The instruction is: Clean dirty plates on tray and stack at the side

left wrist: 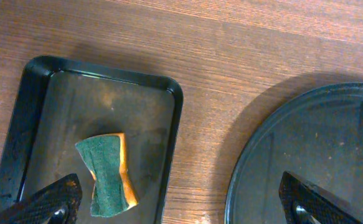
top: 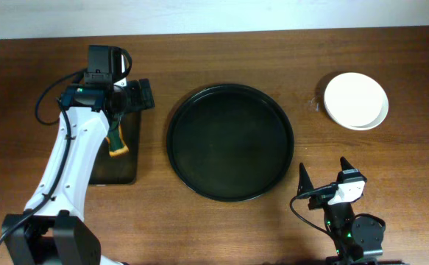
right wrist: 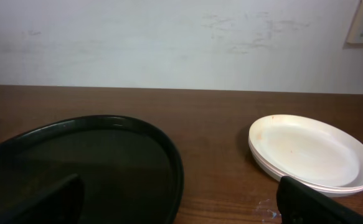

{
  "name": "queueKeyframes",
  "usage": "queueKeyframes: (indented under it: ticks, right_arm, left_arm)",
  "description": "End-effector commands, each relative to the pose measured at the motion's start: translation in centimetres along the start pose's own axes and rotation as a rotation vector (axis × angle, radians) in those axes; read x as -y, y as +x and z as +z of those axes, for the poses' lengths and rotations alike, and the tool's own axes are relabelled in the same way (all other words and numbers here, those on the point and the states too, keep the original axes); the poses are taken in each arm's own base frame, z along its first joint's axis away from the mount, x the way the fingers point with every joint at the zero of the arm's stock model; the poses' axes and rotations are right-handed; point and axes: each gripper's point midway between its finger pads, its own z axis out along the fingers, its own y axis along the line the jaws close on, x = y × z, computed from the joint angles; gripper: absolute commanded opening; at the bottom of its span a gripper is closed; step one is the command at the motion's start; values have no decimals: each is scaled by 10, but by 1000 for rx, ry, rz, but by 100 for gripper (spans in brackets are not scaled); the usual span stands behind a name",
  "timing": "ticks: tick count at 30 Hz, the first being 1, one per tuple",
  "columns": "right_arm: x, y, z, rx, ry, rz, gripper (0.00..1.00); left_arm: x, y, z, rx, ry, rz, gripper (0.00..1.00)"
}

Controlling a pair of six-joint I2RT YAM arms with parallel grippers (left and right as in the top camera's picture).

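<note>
From above, the tray lies bare at the middle of the table, with no plate on it. The plates sit in one stack well off to its right, toward the far edge. The left gripper hangs over the far end of a smaller rectangular tray, where a green-and-orange sponge lies loose. The right gripper rests near the table's front edge, just off the round tray's right rim, with its two tips spread apart. The left wrist view shows that arm's fingers at the two bottom corners of the frame, so the jaws stand wide open and grip nothing. The sponge lies between them on the rectangular tray, apart from both. In the right wrist view its fingers are likewise spread wide and empty, with the round tray to the left and the stack to the right beyond them. At least two rims show in that stack, and faint marks remain on the top plate. By my reading the cleaning is not done yet, and this is not the closing step.
</note>
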Motion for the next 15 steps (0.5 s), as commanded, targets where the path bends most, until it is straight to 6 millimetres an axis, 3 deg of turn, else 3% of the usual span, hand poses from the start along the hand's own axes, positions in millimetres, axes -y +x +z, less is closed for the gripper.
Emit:
queueKeyframes:
  ticks: [1,4,8,10,12,15]
  right_arm:
    - [2,2,0,-2,10,9,99]
    - [2,2,0,-1,10,9,99]
    - [2,2,0,-1,10,9,99]
    - [2,2,0,-1,10,9,99]
    - [2,2,0,-2,10,9,99]
    - [2,2,0,-1,10,9,99]
  left_arm:
    - [-1,-6,-29,54,17,1,99]
    - [-19,-24,-78,192,-54,-16,99]
    - [-31,-33,-166,405,-51,-50,99]
    - [-41,-21,-203,465,-58,-63,99]
    - [-49,9,-231,477,-55,-65,99]
    - [-61,57,-246,481,-54,-66,99]
